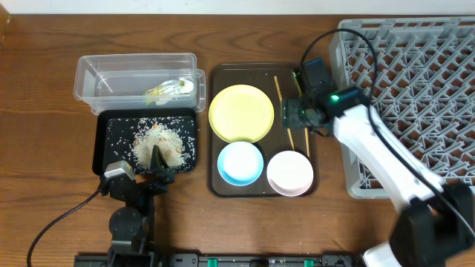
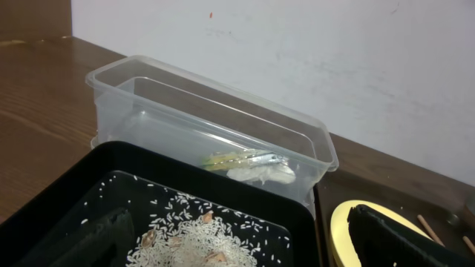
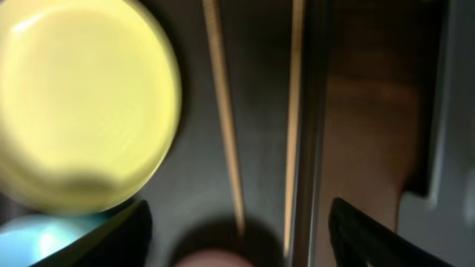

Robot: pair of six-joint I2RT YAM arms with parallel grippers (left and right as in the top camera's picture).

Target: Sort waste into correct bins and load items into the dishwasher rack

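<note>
Two wooden chopsticks [image 3: 221, 111] lay side by side on the brown tray [image 1: 223, 74], beside the yellow plate [image 1: 241, 113], right gripper [image 3: 241, 222] spread wide above them, nothing grasped, left gripper [image 1: 157, 157] likewise released, over rice scraps [image 1: 156, 141] in the black tray [image 1: 104, 148]

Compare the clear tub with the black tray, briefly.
The clear tub is see-through and deep-walled; the black tray is opaque and shallow. The tub holds the crumpled wrapper; the tray holds the rice scraps. Seen from the left wrist, the tub lies behind the tray. Both are rectangular, of similar footprint.
</note>
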